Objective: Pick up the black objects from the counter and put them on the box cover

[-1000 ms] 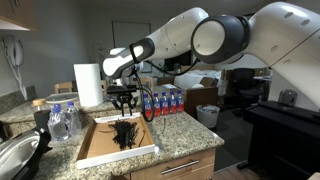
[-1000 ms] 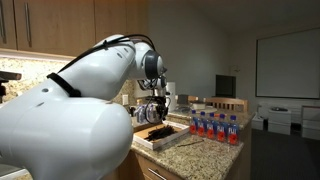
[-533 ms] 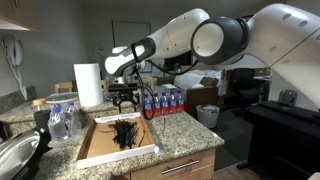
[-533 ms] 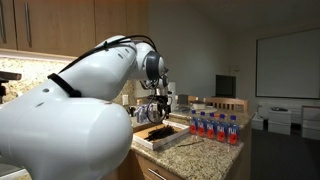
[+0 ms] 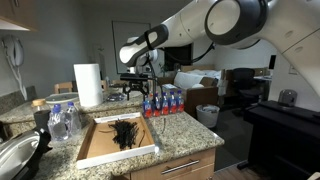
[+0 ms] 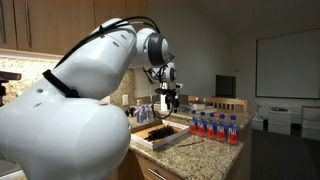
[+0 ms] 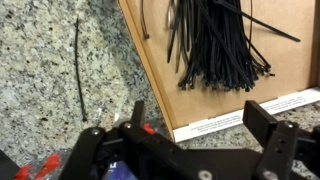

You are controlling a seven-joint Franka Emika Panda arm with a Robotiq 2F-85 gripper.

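Since the earlier frames the gripper (image 5: 135, 92) has been raised from just over the box cover (image 5: 100, 147) and is now held well above its far end. The same lift is seen in both exterior views. Nothing else on the counter (image 5: 188, 140) has been shifted.

In an exterior view, a round metal pan (image 5: 14, 156) is seen at the far left. Next come clear plastic bottles (image 5: 62, 120), with a paper towel roll (image 5: 88, 84) standing upright behind them. The box cover is laid flat on the granite beside these. The black objects (image 5: 124, 133) are heaped inside it, toward its far half. A pack of labelled bottles (image 5: 165, 102) is stood just to the right of the cover.

In the wrist view, one thin black strand (image 7: 78, 60) is seen at the left. It lies on the counter (image 7: 40, 90), outside the white rim of the box cover (image 7: 235, 120). To its right, the black objects (image 7: 215, 45) are spread as a loose bundle on the tan cardboard. The gripper (image 7: 197, 112) is shown at the bottom. Its fingers (image 7: 135, 115) are held wide apart, and nothing is gripped between them.
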